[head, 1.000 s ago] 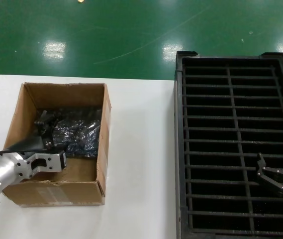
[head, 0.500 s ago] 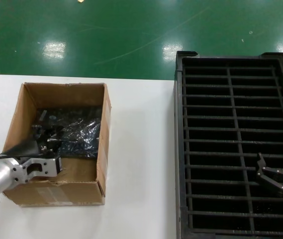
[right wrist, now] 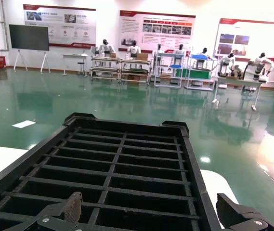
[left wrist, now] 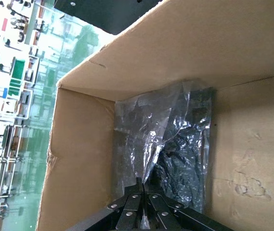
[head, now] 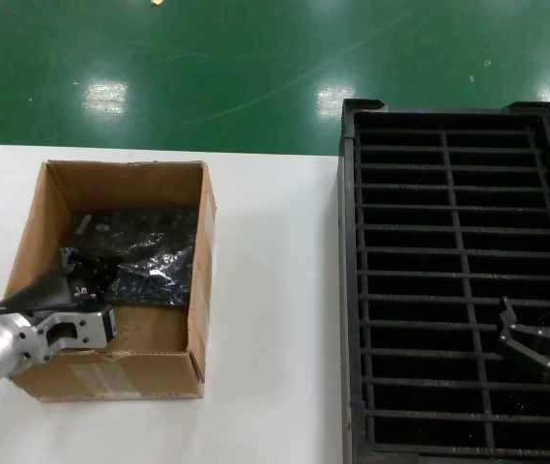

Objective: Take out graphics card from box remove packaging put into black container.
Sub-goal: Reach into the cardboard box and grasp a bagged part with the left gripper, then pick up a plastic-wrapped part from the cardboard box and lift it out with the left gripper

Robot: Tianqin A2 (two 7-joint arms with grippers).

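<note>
The box walls hem in the left tool among wrapped cards; bare floor lies beside them.

No readable text; wall posters too small.

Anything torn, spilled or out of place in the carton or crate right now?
Nothing stands out. The box sits upright on the table, the bagged card lies inside with the left gripper shut on its plastic, and the black container looks intact.
</note>
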